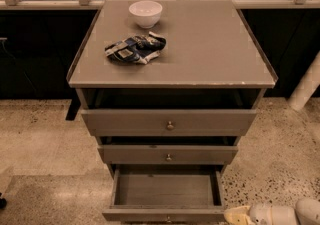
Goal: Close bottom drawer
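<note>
The bottom drawer (pixel 165 189) of the grey cabinet is pulled far out, showing its bare grey box interior. Its front runs along the lower frame edge, with the brass knob (pixel 168 219) just visible. The middle drawer (pixel 168 154) and the top drawer (pixel 169 122) above it stand slightly out. My gripper (pixel 237 215), pale yellow at its tip on a white arm, lies low at the bottom right, just beside the right end of the bottom drawer's front.
On the cabinet top (pixel 215 44) sit a white bowl (pixel 145 13) and a crumpled blue-and-white bag (pixel 135 49). A speckled floor (pixel 45 144) surrounds the cabinet. A dark wall and railing run behind. A white post (pixel 306 86) stands at the right.
</note>
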Robot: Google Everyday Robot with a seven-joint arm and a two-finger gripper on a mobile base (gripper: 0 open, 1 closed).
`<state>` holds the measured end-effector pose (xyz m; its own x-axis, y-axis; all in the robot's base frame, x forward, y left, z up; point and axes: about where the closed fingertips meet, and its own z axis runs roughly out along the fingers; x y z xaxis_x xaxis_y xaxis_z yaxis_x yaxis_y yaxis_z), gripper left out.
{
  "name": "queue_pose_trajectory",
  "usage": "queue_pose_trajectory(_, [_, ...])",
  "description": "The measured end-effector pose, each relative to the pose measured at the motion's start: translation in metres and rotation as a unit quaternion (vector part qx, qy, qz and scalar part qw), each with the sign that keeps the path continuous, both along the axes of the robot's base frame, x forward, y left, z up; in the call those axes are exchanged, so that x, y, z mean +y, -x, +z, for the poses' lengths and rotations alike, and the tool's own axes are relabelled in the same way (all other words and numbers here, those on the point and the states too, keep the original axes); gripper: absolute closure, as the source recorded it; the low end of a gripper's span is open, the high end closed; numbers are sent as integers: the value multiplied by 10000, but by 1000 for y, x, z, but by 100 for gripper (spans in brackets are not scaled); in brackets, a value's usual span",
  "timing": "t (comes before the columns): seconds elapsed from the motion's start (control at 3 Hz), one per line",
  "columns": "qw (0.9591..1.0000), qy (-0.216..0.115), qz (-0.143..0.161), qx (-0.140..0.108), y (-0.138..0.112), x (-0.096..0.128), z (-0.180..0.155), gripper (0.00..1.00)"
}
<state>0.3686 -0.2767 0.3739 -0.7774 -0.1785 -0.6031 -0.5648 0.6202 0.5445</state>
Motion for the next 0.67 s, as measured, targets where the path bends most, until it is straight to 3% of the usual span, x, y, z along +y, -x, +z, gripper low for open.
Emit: queue_pose_trajectory(0.67, [9943,-820,-251,629,6,19,-109,100])
